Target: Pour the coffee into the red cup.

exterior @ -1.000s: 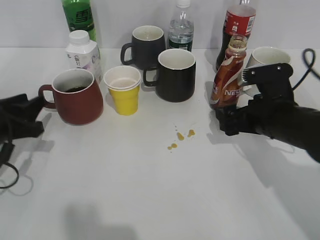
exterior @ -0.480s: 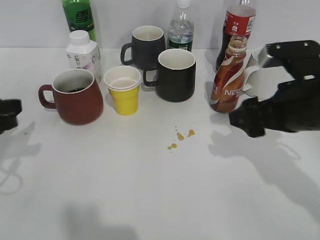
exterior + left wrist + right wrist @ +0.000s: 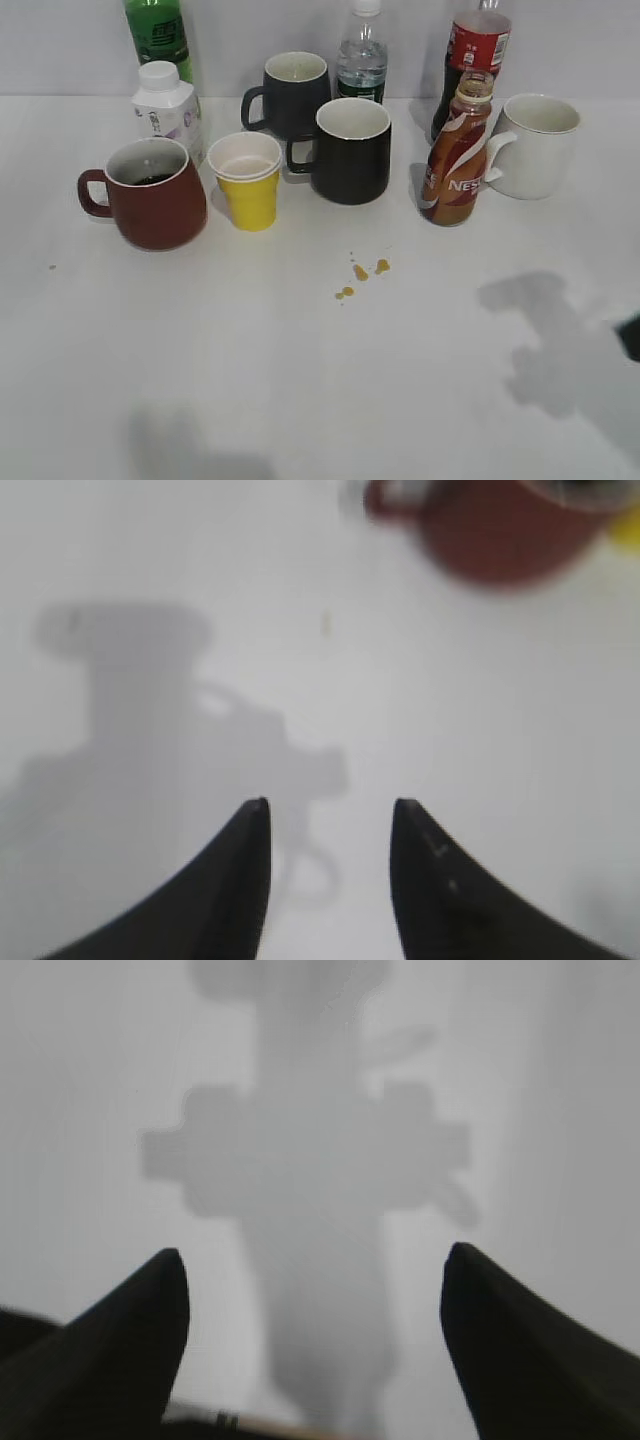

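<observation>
The red cup (image 3: 145, 200) stands at the left of the table with dark liquid inside; it also shows blurred at the top of the left wrist view (image 3: 500, 530). The brown-orange Nescafe coffee bottle (image 3: 455, 165) stands upright and uncapped at the right, with nothing holding it. My left gripper (image 3: 330, 808) is open and empty above bare table, well short of the red cup. My right gripper (image 3: 312, 1255) is open wide and empty above bare table and its own shadow. In the exterior view only a dark bit of the right arm (image 3: 632, 338) shows at the right edge.
A yellow paper cup (image 3: 248, 182), two black mugs (image 3: 350, 152) (image 3: 290, 92) and a white mug (image 3: 535, 145) stand mid-table. Cola (image 3: 478, 50), water (image 3: 362, 55), green (image 3: 157, 35) and small white (image 3: 165, 105) bottles line the back. Orange drips (image 3: 360, 272) lie on the table.
Both arms have drawn back out of the exterior view: the right one moved away from beside the coffee bottle to the lower right, the left one off the left edge. Bottle and cup stayed put.
</observation>
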Tool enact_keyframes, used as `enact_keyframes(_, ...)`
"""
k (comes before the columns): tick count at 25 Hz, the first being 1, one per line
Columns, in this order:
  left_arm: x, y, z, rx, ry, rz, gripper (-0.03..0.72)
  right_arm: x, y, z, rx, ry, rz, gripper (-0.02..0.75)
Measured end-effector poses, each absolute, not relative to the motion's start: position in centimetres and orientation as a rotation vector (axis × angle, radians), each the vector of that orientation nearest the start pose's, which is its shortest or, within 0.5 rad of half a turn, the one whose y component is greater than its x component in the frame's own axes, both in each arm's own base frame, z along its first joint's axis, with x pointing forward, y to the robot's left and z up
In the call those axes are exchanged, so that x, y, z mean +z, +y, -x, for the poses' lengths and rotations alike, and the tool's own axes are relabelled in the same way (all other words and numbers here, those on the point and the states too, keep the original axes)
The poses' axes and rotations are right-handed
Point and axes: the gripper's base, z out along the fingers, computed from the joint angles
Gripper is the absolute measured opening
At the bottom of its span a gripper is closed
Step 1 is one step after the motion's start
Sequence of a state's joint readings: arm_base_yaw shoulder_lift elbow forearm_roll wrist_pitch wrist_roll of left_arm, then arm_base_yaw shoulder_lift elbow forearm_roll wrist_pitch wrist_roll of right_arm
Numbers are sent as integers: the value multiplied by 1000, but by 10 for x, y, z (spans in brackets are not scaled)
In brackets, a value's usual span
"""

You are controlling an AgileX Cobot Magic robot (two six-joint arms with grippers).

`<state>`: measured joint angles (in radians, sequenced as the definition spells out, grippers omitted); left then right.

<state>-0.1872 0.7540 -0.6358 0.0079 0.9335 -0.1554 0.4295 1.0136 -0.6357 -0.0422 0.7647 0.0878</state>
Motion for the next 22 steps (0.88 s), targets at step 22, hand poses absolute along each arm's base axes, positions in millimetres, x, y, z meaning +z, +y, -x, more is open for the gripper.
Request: enact_keyframes(22, 282, 0, 8, -127, 2036, -216, 242, 278, -3, -9, 165, 2071, 428, 574)
